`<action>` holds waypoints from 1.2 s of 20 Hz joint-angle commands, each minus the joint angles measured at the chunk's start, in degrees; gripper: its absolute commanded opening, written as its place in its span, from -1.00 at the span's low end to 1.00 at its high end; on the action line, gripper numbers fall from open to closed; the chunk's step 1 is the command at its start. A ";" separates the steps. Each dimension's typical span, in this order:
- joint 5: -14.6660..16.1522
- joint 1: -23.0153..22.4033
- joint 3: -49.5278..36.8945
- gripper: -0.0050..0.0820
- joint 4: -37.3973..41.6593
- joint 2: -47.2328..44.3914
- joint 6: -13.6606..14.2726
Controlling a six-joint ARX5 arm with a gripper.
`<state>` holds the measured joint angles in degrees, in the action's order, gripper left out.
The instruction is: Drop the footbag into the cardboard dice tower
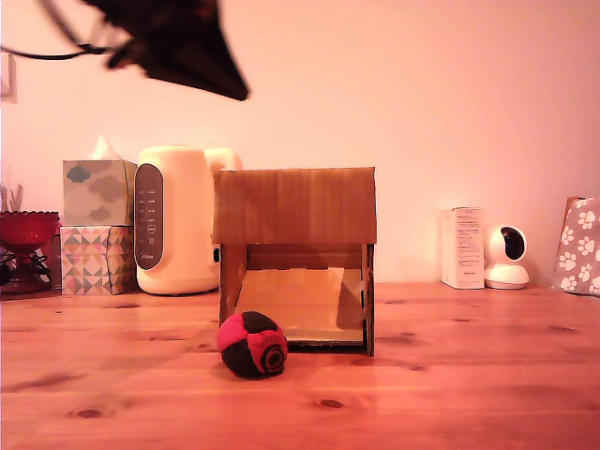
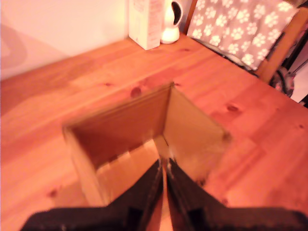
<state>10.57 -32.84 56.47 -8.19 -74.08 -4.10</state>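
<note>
Footbag [image 1: 252, 344] sits on the table [image 1: 450, 375] before the cardboard dice tower [image 1: 294, 204], so my gripper [image 2: 163, 175], fingers pressed together on nothing above its open top, has nothing to drop.

1. You have one footbag [image 1: 252, 344] on the table.
2. You have one cardboard dice tower [image 1: 294, 206].
3. Two tissue boxes [image 1: 97, 225] sit stacked at the far left of the exterior view.
4. One kettle [image 1: 178, 220], one white carton [image 1: 462, 247], one small camera [image 1: 507, 257].
</note>
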 commanded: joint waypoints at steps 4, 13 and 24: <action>2.08 -0.11 -10.69 -0.93 6.84 4.50 -0.76; 0.63 0.24 -24.37 -0.93 9.62 16.70 -2.62; 0.31 8.94 -33.99 -0.93 5.46 32.26 -3.41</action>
<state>10.81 -24.36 23.73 -2.55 -42.39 -7.31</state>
